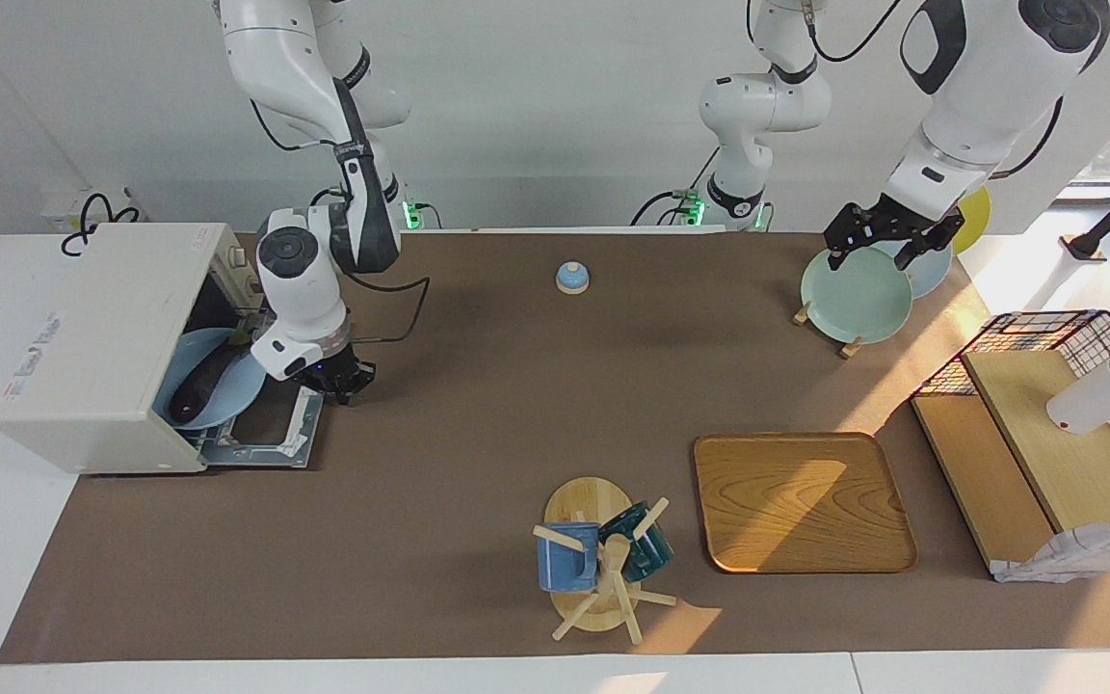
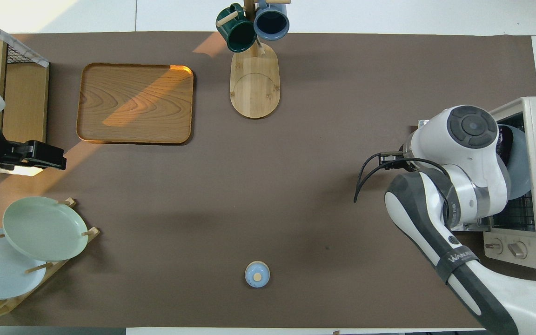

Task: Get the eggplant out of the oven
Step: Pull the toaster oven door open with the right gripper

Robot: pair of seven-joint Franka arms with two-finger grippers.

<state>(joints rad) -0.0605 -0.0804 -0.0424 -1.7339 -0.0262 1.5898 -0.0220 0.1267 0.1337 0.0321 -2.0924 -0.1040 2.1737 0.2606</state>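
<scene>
1. The oven (image 1: 97,342) sits at the right arm's end of the surface, door (image 1: 266,424) dropped open. The eggplant (image 1: 200,384) lies on a light blue plate (image 1: 227,400) inside the mouth, partly sticking out over the door. Not yet removed.
2. The right gripper (image 1: 338,379) hangs low over the open door's edge, beside the plate and apart from the eggplant; it holds nothing, and I cannot tell how its fingers stand.
3. Risk: the eggplant looks glossy and slim, so a pinch near one end may let it pivot or slip onto the door.
4. Risk: a grasp that catches the plate rim could drag the plate off the rack.
5. Risk: the wrist is close to the oven's frame and door; a careless approach may knock either.
6. The left gripper (image 1: 887,234) waits between the plate rack (image 1: 854,289) and the wooden shelf, near the corner at the left arm's end, jaws spread, holding nothing.
7. The bell (image 1: 571,278), wooden tray (image 1: 801,501) and mug stand (image 1: 598,569) are well apart from the oven; none obstructs.
</scene>
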